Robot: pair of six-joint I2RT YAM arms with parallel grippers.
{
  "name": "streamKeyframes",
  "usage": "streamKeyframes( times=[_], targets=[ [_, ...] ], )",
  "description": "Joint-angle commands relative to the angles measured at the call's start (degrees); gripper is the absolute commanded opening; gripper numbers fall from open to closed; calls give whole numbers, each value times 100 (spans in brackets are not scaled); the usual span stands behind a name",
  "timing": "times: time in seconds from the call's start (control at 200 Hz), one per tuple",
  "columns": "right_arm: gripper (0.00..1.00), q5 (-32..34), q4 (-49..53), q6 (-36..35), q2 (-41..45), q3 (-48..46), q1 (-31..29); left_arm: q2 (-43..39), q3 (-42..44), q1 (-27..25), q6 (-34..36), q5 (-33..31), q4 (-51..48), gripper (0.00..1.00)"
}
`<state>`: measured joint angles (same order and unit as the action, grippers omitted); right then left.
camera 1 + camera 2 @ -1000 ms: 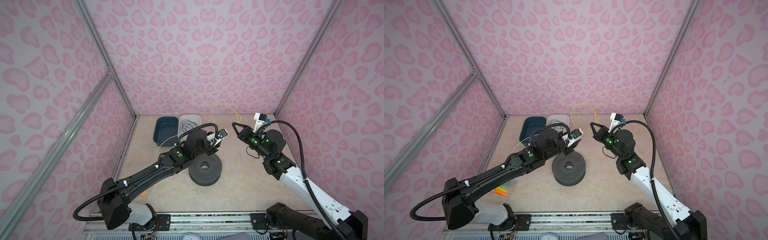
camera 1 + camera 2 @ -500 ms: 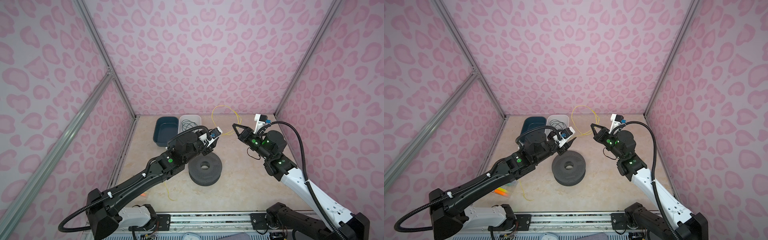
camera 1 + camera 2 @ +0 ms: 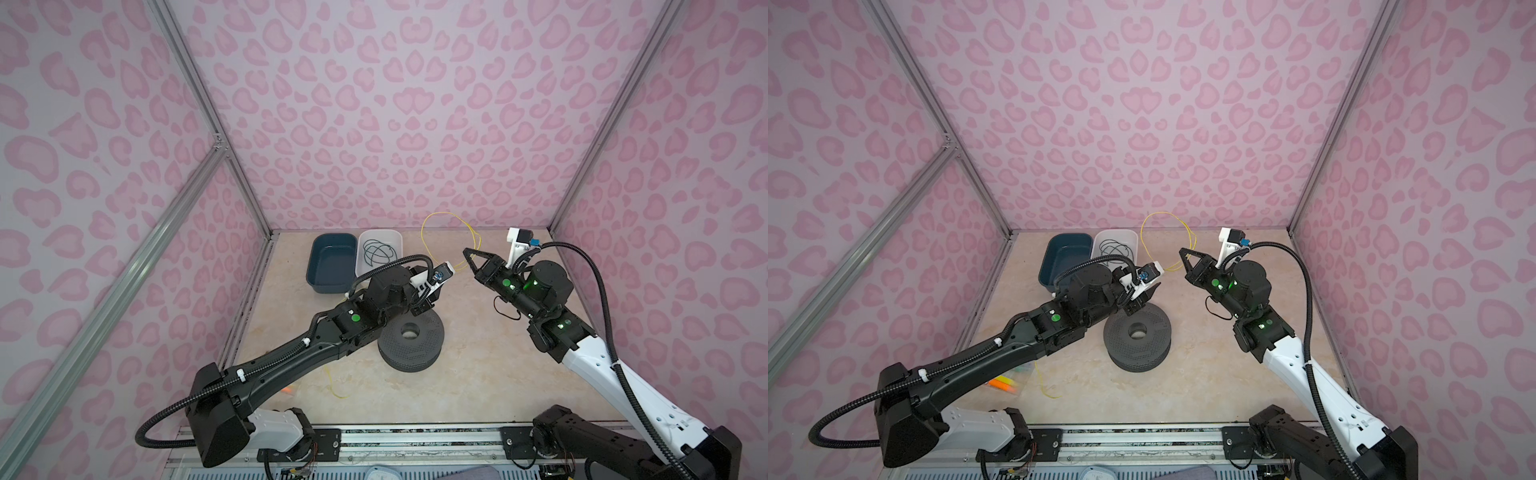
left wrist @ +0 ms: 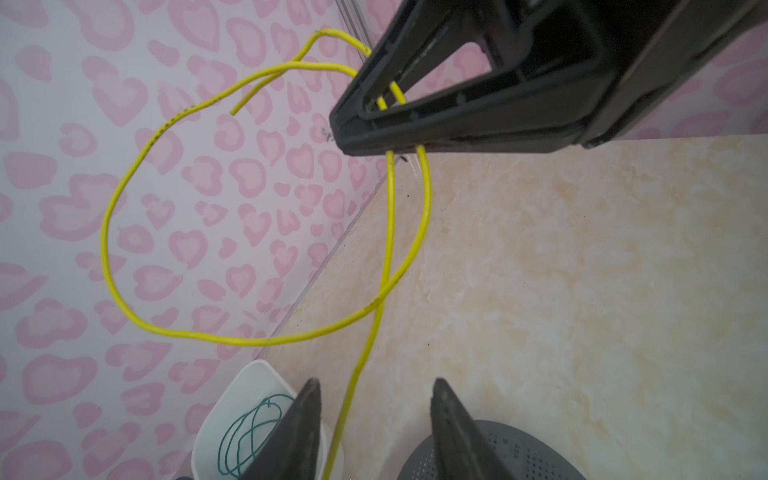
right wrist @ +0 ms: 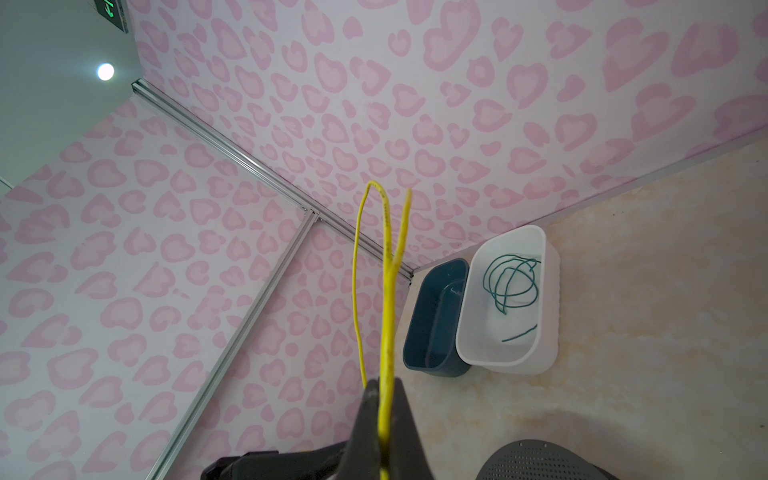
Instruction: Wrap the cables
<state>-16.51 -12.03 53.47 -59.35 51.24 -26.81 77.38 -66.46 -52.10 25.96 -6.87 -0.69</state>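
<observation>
My right gripper (image 5: 384, 386) is clamped tight on the yellow cable (image 4: 104, 249), fingers pressed flat together with the strands pinched between them. It is raised above the table (image 3: 478, 374) toward the back wall, right of centre in both top views. From the pinch the cable stands out in one wide loop in the air against the pink wall, and its short free end crosses the loop close to the pinch. One strand drops from the pinch and runs through my left gripper (image 4: 374, 384). The left jaws stand apart with the strand passing between them, nearer one finger. There is no squeeze on it, and I cannot tell whether it brushes that finger. The left gripper hangs just above the far edge of the grey perforated spool (image 3: 430, 338), facing the right one, the two close but apart. The cable's tail lies on the table on the near side of the spool, beside my left arm. The dark green cable (image 5: 519, 333) lies in loose coils inside the white bin (image 5: 507, 363) at the back of the table, touched by neither gripper. The blue bin (image 5: 436, 324) stands against the white bin's side.
</observation>
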Motion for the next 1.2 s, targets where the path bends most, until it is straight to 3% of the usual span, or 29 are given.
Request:
streamKeyframes(
  times=[0.0,0.145,0.175,0.43,0.78,0.945,1.08,1.195],
  targets=[
    [0,3,-43,-41,-6,2,-15,31,-3,-2,23,-165,306,42],
    [0,-26,-87,-5,-35,-11,-12,40,75,-16,92,-286,344,37],
    [0,-35,-103,12,-38,-17,-10,32,87,-11,101,-304,364,33],
    [0,-78,-133,48,-50,-1,-34,100,140,-15,129,-322,385,27],
    [0,-200,-131,62,-145,78,-38,84,203,-47,182,-434,280,4],
    [0,-251,-163,127,-191,93,-48,15,293,-81,148,-461,222,4],
    [36,-281,-147,131,-141,98,-32,-22,331,-81,-34,-339,114,4],
    [48,-274,68,-14,37,162,58,0,331,-81,-192,-278,6,4]
  ],
)
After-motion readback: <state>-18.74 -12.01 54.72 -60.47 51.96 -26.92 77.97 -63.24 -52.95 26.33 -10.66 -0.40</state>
